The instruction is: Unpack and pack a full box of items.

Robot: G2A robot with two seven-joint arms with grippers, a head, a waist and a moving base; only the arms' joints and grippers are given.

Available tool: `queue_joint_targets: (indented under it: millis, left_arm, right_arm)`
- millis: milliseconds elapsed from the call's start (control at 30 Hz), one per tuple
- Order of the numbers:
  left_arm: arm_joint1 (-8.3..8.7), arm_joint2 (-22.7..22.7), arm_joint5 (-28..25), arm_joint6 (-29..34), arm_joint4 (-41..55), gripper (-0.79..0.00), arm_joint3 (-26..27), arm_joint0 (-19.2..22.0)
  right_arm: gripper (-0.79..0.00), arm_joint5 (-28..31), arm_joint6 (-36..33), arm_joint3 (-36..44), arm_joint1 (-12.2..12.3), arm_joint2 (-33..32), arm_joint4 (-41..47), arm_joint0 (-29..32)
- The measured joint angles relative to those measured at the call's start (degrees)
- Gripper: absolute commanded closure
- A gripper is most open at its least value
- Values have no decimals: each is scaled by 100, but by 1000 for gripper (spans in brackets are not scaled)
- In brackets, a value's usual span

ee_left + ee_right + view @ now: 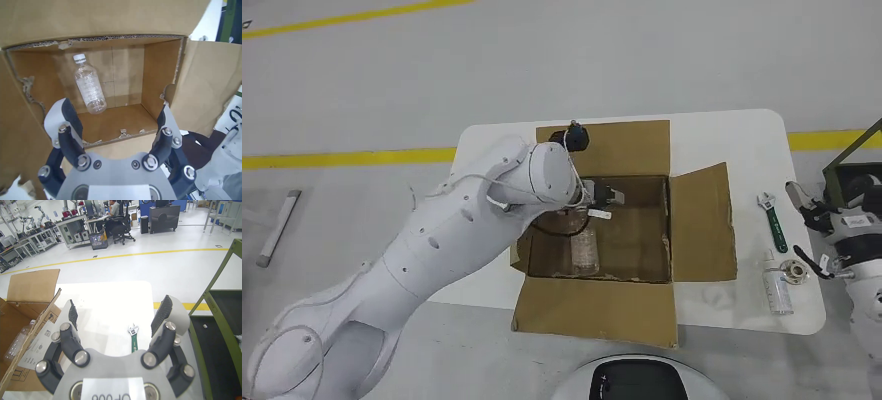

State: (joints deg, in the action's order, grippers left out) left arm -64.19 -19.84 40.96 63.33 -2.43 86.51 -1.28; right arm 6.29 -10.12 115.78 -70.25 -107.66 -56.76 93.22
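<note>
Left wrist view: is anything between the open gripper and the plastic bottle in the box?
Nothing visible does. The left gripper hangs open over the cardboard box, whose flaps are folded outward. The plastic bottle lies alone inside it, with a clear line down to it.

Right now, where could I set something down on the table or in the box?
Inside the cardboard box, the floor is bare beside the clear plastic bottle. The far right corner of the table is free. Crowded: the right edge, where the green-handled wrench, a second bottle and a metal fitting lie.
</note>
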Motion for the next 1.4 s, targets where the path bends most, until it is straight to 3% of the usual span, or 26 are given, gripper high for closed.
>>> queue_joint_targets:
  millis: [133, 267, 300, 800, 1167, 1400]
  left_arm:
    - [635, -494, 69, -69, -180, -785, 730, -366]
    - [1124, -1049, 88, -89, -158, -785, 1303, -807]
    - [1170, -1148, 78, -79, -124, -785, 1363, -867]
    - [1161, -1108, -21, -178, -133, -785, 1327, -937]
    - [1197, -855, 132, -128, -1077, -785, 1011, -883]
    - [1293, -696, 230, -231, -1197, -785, 850, -863]
  right_arm:
    - [-785, -15, -24, -14, 0, 46, -10, -42]
    - [-785, -24, -47, -19, 1, 109, -45, -89]
    - [-785, -27, -51, -22, 1, 124, -52, -98]
    - [-785, -34, -74, -44, -1, 302, -126, -150]
    - [-785, -38, -54, -116, 1, 307, -112, -146]
    - [-785, -47, -33, -154, 0, 325, -120, -135]
